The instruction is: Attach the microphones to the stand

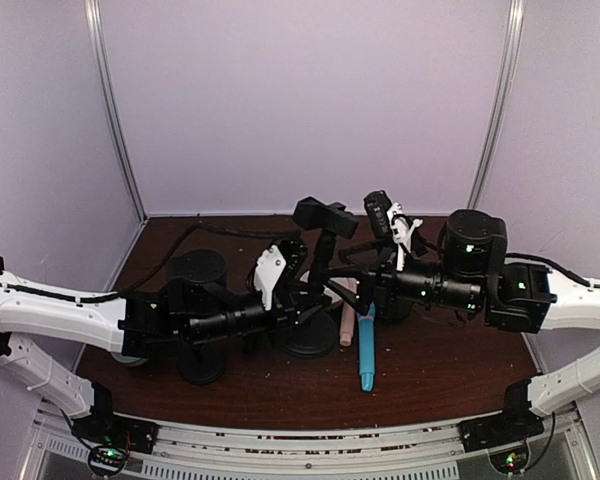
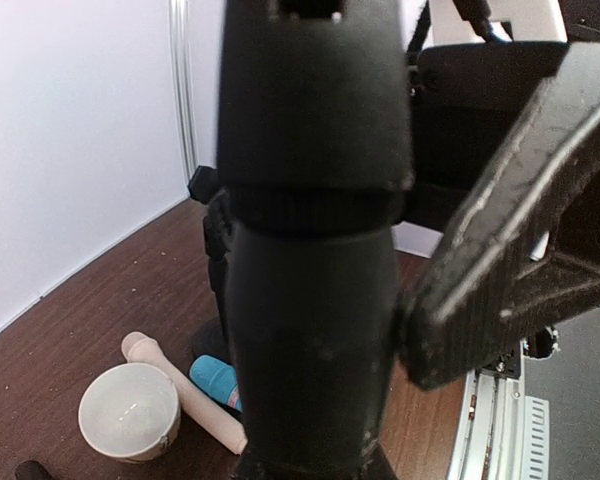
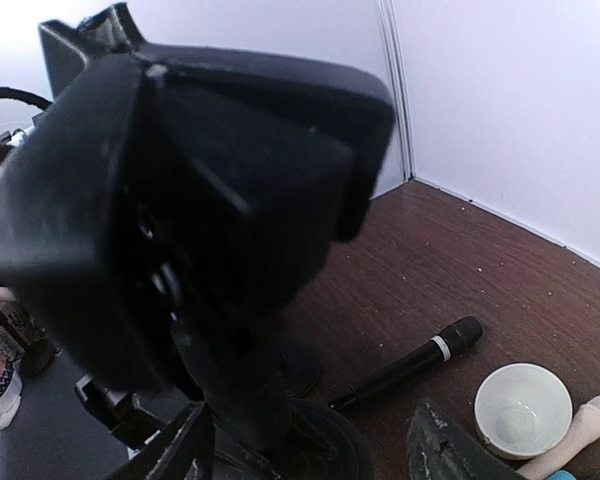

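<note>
The black stand (image 1: 324,262) rises from a round base (image 1: 310,338) at the table's middle, with clip heads on top. My left gripper (image 1: 292,288) is closed against its post. In the left wrist view the post (image 2: 315,300) fills the frame, one finger (image 2: 480,270) presses on it and the other is hidden. My right gripper (image 1: 376,282) is open, its fingers (image 3: 450,448) either side of the stand's upper part. The light blue microphone (image 1: 366,350) and the cream-pink microphone (image 1: 347,322) lie side by side on the table. The black microphone (image 3: 410,365) lies beyond them.
A small white bowl (image 3: 523,410) sits beside the cream-pink microphone (image 2: 180,385); it also shows in the left wrist view (image 2: 130,410). Black cables (image 1: 230,232) run along the back of the brown table (image 1: 450,360). White walls close in the back and sides.
</note>
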Robot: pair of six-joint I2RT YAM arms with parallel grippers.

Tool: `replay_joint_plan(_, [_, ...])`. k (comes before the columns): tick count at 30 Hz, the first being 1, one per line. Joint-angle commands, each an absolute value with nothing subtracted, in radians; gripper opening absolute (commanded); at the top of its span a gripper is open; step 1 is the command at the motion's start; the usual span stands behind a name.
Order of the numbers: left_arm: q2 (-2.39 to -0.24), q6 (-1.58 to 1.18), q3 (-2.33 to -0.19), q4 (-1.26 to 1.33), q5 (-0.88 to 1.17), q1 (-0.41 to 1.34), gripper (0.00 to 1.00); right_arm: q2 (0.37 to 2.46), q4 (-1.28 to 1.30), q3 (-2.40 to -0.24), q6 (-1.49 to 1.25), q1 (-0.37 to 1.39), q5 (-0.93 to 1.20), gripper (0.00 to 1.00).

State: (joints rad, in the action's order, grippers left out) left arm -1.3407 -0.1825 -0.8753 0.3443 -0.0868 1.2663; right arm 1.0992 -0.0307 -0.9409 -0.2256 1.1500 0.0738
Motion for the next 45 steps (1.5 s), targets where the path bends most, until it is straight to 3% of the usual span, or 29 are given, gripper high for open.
replay_joint_plan(1, [-1.325, -0.152, -0.929, 0.416, -0.109, 1.282, 0.00, 1.134, -0.072, -0.989, -0.240, 1.159, 0.041, 0.66])
replay_joint_plan(6, [-1.327, -0.129, -0.935, 0.413, -0.100, 1.299, 0.00, 1.169, -0.097, -0.995, -0.252, 1.159, 0.081, 0.59])
replay_joint_plan(16, [-1.322, -0.120, -0.920, 0.458, -0.081, 1.302, 0.00, 1.172, -0.108, -0.965, -0.257, 1.157, 0.133, 0.14])
replay_joint_plan(20, [-1.307, -0.083, -0.914, 0.456, 0.111, 1.281, 0.00, 1.156, -0.098, -0.958, -0.136, 1.149, 0.346, 0.00])
replay_joint_plan(28, [-1.304, -0.165, -0.949, 0.428, 0.496, 1.211, 0.00, 1.090, 0.009, -0.982, 0.057, 1.042, 0.774, 0.00])
replay_joint_plan(33, [-1.301, -0.192, -0.930, 0.488, 0.538, 1.210, 0.00, 1.067, 0.053, -0.967, 0.060, 0.940, 0.780, 0.01])
replay_joint_plan(36, [-1.288, -0.204, -0.917, 0.524, 0.511, 1.210, 0.00, 1.052, 0.069, -0.954, 0.043, 0.916, 0.663, 0.37])
replay_joint_plan(37, [-1.284, -0.203, -0.913, 0.527, 0.493, 1.210, 0.00, 1.045, 0.077, -0.948, 0.036, 0.916, 0.579, 0.45])
replay_joint_plan(42, [-1.276, -0.202, -0.888, 0.549, 0.415, 1.210, 0.00, 1.002, 0.062, -0.894, -0.024, 0.910, 0.457, 0.52])
replay_joint_plan(45, [-1.279, -0.215, -0.877, 0.538, 0.334, 1.210, 0.00, 0.981, 0.014, -0.858, -0.072, 0.911, 0.502, 0.54])
